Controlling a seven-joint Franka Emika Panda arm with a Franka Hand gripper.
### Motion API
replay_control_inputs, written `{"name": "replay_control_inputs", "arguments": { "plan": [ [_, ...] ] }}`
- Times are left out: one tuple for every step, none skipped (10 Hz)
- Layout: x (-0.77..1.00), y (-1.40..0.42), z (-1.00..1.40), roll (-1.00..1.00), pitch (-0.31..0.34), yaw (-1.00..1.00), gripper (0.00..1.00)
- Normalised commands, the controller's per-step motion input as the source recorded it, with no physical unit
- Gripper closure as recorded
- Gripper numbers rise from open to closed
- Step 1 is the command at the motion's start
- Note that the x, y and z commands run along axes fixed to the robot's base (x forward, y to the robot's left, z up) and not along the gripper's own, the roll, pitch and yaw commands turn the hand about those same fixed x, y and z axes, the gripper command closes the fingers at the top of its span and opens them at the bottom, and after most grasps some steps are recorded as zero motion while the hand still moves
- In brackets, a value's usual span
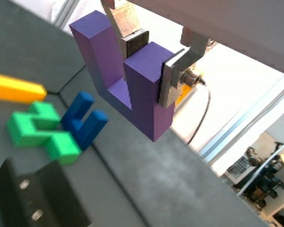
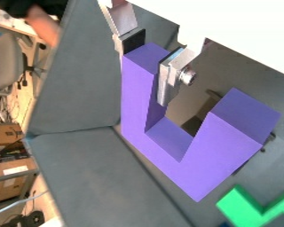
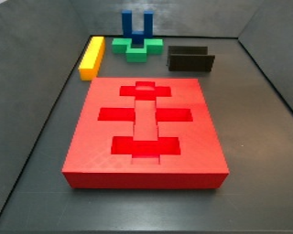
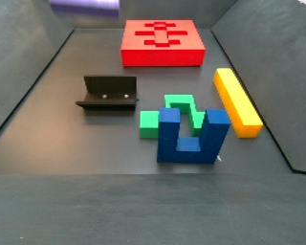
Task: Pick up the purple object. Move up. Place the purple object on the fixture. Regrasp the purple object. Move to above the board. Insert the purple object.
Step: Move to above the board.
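My gripper (image 1: pixel 154 60) is shut on one prong of the purple object (image 1: pixel 123 80), a U-shaped block held clear above the floor. Both wrist views show the silver fingers (image 2: pixel 169 78) clamping that prong, with the gripper (image 2: pixel 151 58) gripping near its top; the second prong (image 2: pixel 233 133) is free. In a side view only a purple edge (image 4: pixel 85 5) shows at the top, far left of the board (image 4: pixel 163 42). The fixture (image 4: pixel 107 93) stands empty on the floor and also shows in a wrist view (image 1: pixel 32 195) and a side view (image 3: pixel 190 60). The red board (image 3: pixel 146 128) lies flat with empty recesses.
A yellow bar (image 4: pixel 236 98), a green block (image 4: pixel 168 110) and a blue two-pronged piece (image 4: pixel 191 136) lie together near the fixture. They also show below the gripper in a wrist view: the yellow bar (image 1: pixel 14 87), green block (image 1: pixel 43 131) and blue piece (image 1: pixel 82 117). Sloping grey walls surround the floor.
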Motion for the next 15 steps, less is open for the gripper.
{"name": "replay_control_inputs", "arguments": {
  "plan": [
    [-0.01,0.01,0.47,0.01,-0.003,0.00,1.00],
    [0.00,-0.01,0.28,0.00,0.013,-0.01,1.00],
    [0.00,0.00,0.21,-0.01,0.024,-0.01,1.00],
    [-1.30,-1.40,0.28,-1.00,0.114,-0.20,1.00],
    [-1.33,-1.40,0.29,-1.00,0.106,-0.19,1.00],
    [-1.40,-1.40,0.31,-1.00,0.089,-0.18,1.00],
    [-1.40,-1.31,0.26,-1.00,0.084,-0.17,1.00],
    [-1.40,-1.29,0.27,-1.00,0.088,-0.17,1.00],
    [-1.40,-1.24,0.27,-1.00,0.091,-0.17,1.00],
    [-0.67,-0.55,0.12,-1.00,0.104,-0.16,1.00],
    [-0.30,-0.17,0.04,-1.00,0.101,-0.15,1.00],
    [-0.06,-0.01,0.00,-1.00,0.127,-0.13,1.00],
    [-0.05,-0.01,0.01,-1.00,0.110,-0.11,1.00],
    [-0.05,0.01,-0.01,-0.97,0.089,-0.10,1.00],
    [-0.08,0.05,0.01,-0.62,0.026,-0.05,1.00]
  ]
}}
